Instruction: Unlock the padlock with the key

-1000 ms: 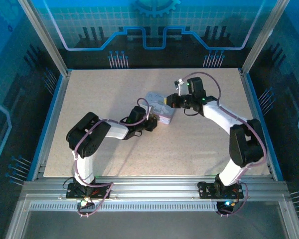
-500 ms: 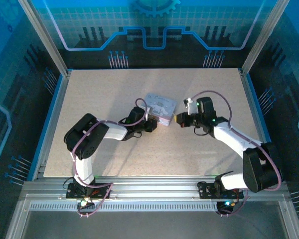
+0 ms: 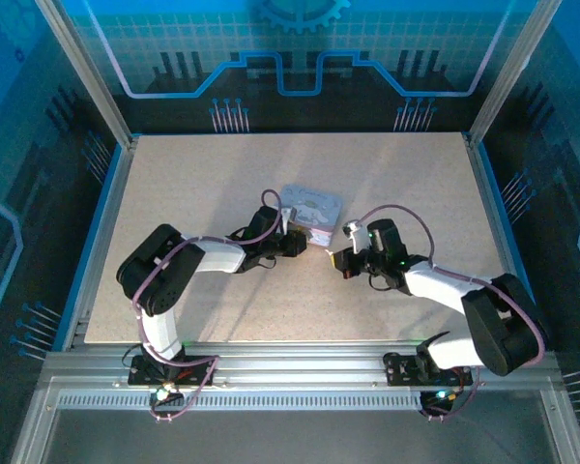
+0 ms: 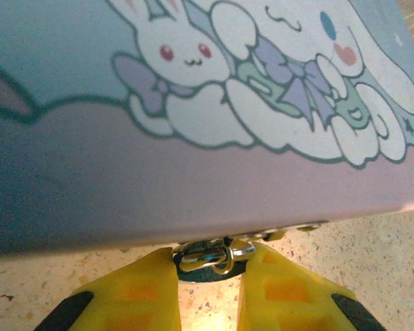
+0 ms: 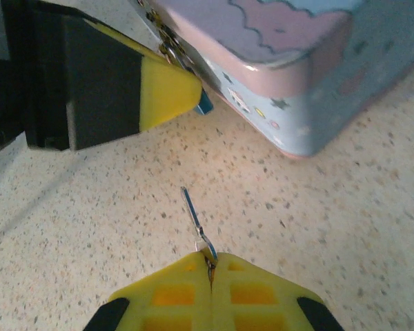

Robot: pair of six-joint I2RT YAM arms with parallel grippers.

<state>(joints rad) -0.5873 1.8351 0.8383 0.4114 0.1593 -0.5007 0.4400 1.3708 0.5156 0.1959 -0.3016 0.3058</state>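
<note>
Key (image 5: 190, 205) at right claw (image 5: 210, 261) tip.

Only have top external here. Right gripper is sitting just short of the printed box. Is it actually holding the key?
Observer: Yes. On right wrist, the right gripper is shut on the key, thin shaft pointing toward the box.
Operator: Inserted yet?
Observer: No. Bare table shows between the key's tip and the box; they're apart.
Operator: Left side?
Observer: Left wrist shows the left gripper closed on the small metal padlock at the box's lower edge.
</note>
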